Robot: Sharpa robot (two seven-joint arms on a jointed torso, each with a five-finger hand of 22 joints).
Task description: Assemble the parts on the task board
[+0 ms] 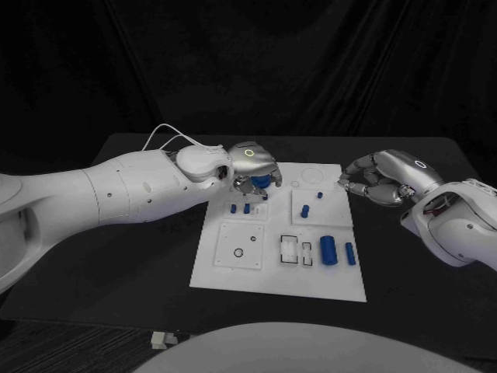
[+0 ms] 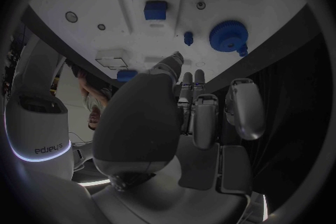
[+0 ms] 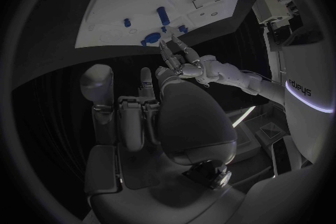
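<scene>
1. The left hand hovers at the white board's far-left corner, fingers apart and empty above a blue gear.
2. The blue parts on the board look small, rigid and light; pinch their sides.
3. The right hand hangs curled beside the board's far-right edge, holding nothing.
</scene>
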